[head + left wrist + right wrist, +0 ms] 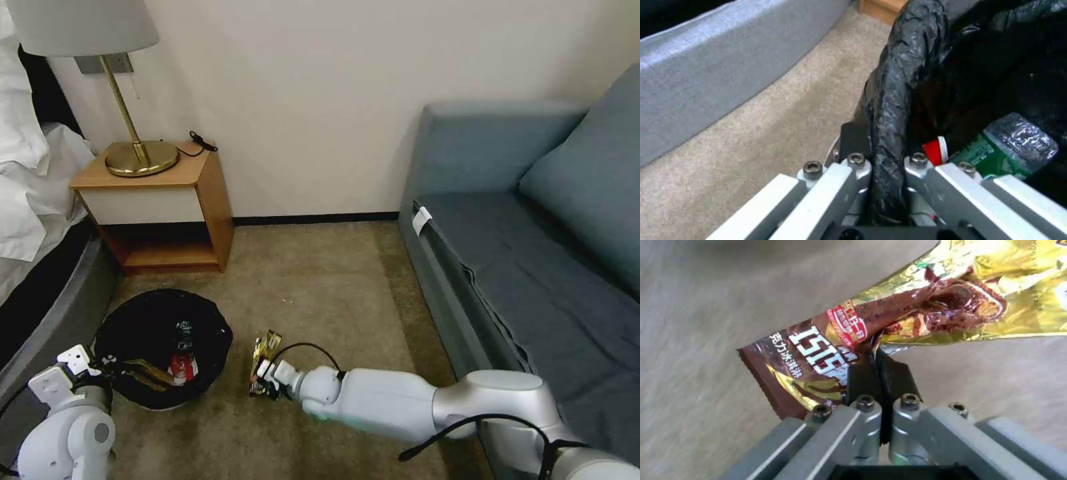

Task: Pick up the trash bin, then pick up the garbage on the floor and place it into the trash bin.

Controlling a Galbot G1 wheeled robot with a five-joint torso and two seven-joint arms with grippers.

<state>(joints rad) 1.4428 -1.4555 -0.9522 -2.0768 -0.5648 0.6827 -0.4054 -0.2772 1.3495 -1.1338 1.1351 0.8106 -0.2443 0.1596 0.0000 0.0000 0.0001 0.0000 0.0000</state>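
Observation:
The trash bin (207, 347), lined with a black bag, is at the lower left by the bed. My left gripper (105, 365) is shut on its bag-covered rim (891, 110). Inside the bin lie a green bottle (1009, 150) (184, 333), a red-white wrapper (934, 151) (180, 367) and a piece of brown paper (143, 373). To the bin's right, my right gripper (263, 378) (876, 373) is shut on a brown-yellow snack wrapper (818, 353) (265, 353), holding it upright low over the carpet.
A wooden nightstand (167, 200) with a brass lamp (137, 157) stands behind the bin. The bed's grey base (47, 313) runs along the left and a blue sofa (507, 267) along the right. Open carpet (320, 280) lies between them.

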